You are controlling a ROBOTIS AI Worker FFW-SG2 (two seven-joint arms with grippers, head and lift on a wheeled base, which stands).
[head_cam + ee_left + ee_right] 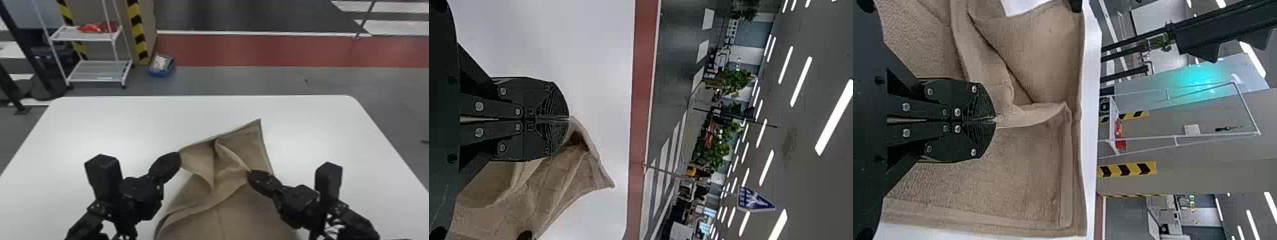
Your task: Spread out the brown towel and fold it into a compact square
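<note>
Offering passage over the table beyond the brown towel, and toward either side edge, outside the left arm and the right arm. Being hemmed in at the middle by the left hand and the right hand, closed on the towel, and by raised folds between.

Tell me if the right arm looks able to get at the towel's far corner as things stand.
Probably, but not at once: the right end effector is shut on a fold and would have to let go first. Only towel lies between it and the far corner.
</note>
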